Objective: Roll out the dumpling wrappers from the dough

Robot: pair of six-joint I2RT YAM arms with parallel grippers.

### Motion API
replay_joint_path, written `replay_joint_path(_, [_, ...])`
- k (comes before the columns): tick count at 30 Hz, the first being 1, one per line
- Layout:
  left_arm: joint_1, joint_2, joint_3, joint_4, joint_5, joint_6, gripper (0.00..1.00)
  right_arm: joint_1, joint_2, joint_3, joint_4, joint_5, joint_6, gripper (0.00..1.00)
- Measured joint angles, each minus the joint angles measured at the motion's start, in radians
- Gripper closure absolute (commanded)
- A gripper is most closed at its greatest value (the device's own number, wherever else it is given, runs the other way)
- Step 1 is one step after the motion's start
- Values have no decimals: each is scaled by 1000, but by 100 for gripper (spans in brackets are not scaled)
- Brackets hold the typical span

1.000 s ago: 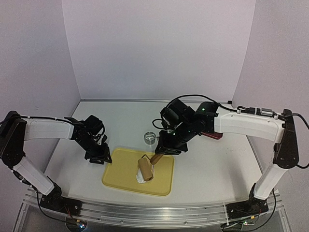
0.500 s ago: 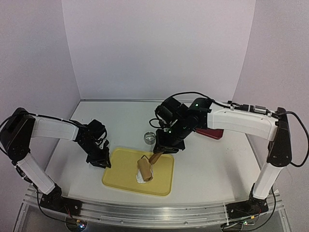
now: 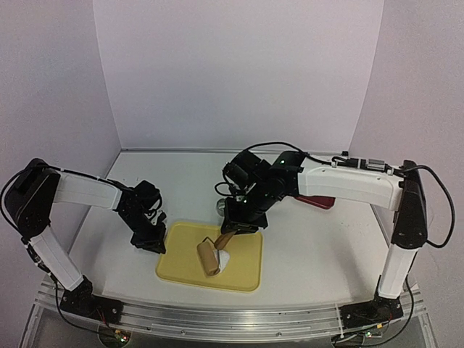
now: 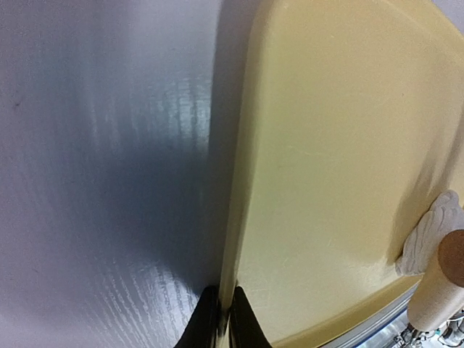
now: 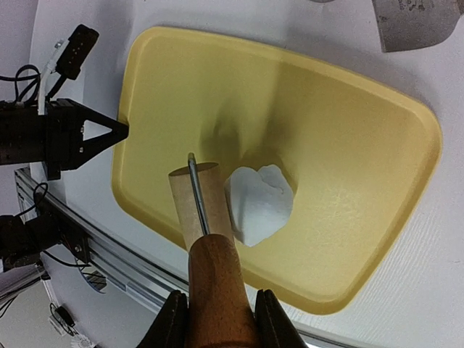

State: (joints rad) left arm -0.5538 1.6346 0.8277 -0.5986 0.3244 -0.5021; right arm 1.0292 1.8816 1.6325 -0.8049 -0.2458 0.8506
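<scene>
A flattened white lump of dough (image 5: 261, 203) (image 3: 225, 259) lies on a yellow tray (image 3: 181, 250) (image 5: 348, 145). My right gripper (image 5: 217, 319) (image 3: 233, 230) is shut on the wooden handle of a small rolling pin. Its roller (image 5: 199, 199) (image 3: 208, 256) rests on the tray against the dough's left side. My left gripper (image 4: 223, 330) (image 3: 154, 245) is shut on the tray's left rim (image 4: 239, 181), one finger on each side. The left wrist view catches the dough (image 4: 429, 232) and the roller end (image 4: 446, 279) at its right edge. The dumpling wrappers are out of view.
A steel ring cutter (image 3: 220, 208) stands just behind the tray, partly hidden by the right arm. A red-handled scraper (image 3: 319, 201) lies further right, and its metal blade (image 5: 413, 22) shows in the right wrist view. The table's front rail (image 3: 239, 308) runs close to the tray.
My left gripper has closed on the tray's left rim. The right arm has swung left and drawn the roller off the dough, now beside its left side.
</scene>
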Motion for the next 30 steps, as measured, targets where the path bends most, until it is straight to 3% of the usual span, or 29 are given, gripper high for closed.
replay_joint_path(12, [-13,33,22,33,46,1,100,18,33,5,-53,67,-18,100])
replay_joint_path(22, [-12,33,23,33,42,16,100,6,21,157,-88,15,-112,100])
replay_joint_path(30, [-12,34,27,32,37,35,100,3,-68,91,-136,87,-87,100])
